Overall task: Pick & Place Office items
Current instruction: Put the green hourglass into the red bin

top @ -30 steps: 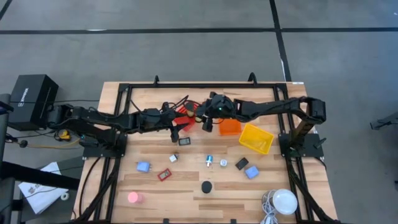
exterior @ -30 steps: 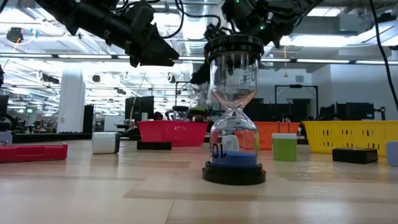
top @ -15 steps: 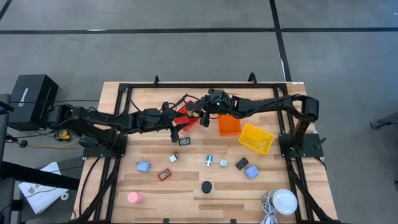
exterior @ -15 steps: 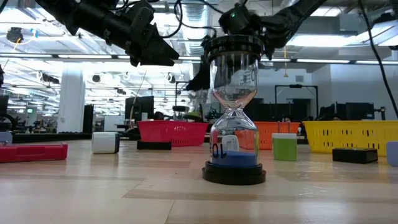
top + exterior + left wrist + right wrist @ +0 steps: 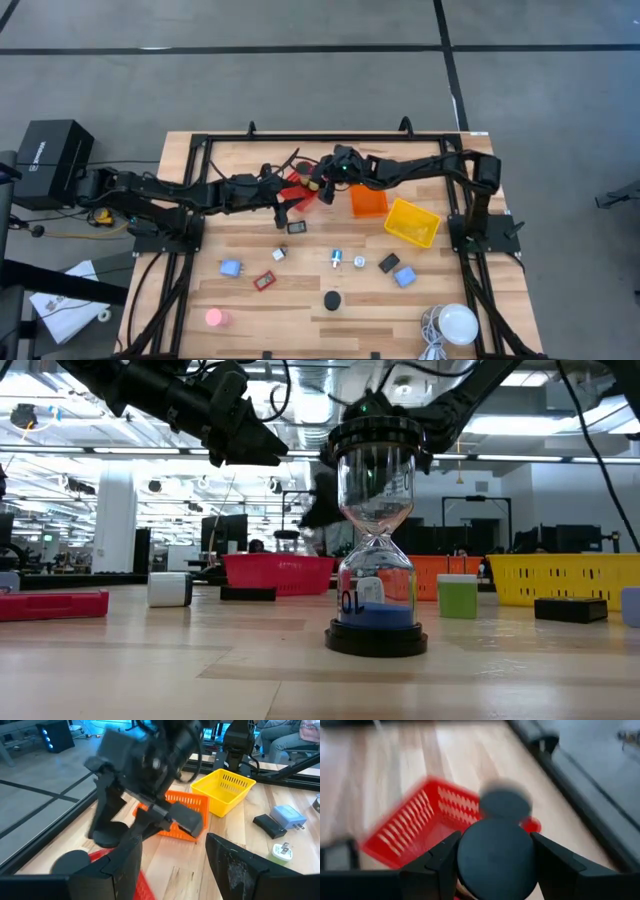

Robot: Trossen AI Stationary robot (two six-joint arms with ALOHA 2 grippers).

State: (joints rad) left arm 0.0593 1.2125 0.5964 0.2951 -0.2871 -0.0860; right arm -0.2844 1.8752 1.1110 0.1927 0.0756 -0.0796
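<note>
My right gripper (image 5: 322, 186) hovers over the red mesh basket (image 5: 296, 190) at the table's far middle, shut on a black-capped hourglass. Just to its left, my left gripper (image 5: 172, 865) stands open with nothing between its fingers, in the air near the basket's front. Other office items lie on the near half of the table: blue blocks (image 5: 231, 268) (image 5: 404, 277), a red-framed piece (image 5: 264, 281), a pink disc (image 5: 214, 318), black rectangles (image 5: 297, 227) (image 5: 388, 263) and silvery bits (image 5: 336, 259). My right gripper pinches the black-capped hourglass between its two fingers, which press on opposite sides of its round rim (image 5: 465, 855). The fingers slant down, coming from the table's right. The hourglass (image 5: 107, 827) is lifted clear, above the red basket.
An orange basket (image 5: 368, 201) and a yellow basket (image 5: 412, 221) stand right of the red one. An hourglass (image 5: 378, 540) stands at the near middle, and a white round lamp (image 5: 458, 323) sits at the near right corner. A black frame rims the table.
My right gripper has gone down and toward the table's left, staying over the red basket, carrying the black-capped hourglass and rolling slightly. My left gripper has kept still.
</note>
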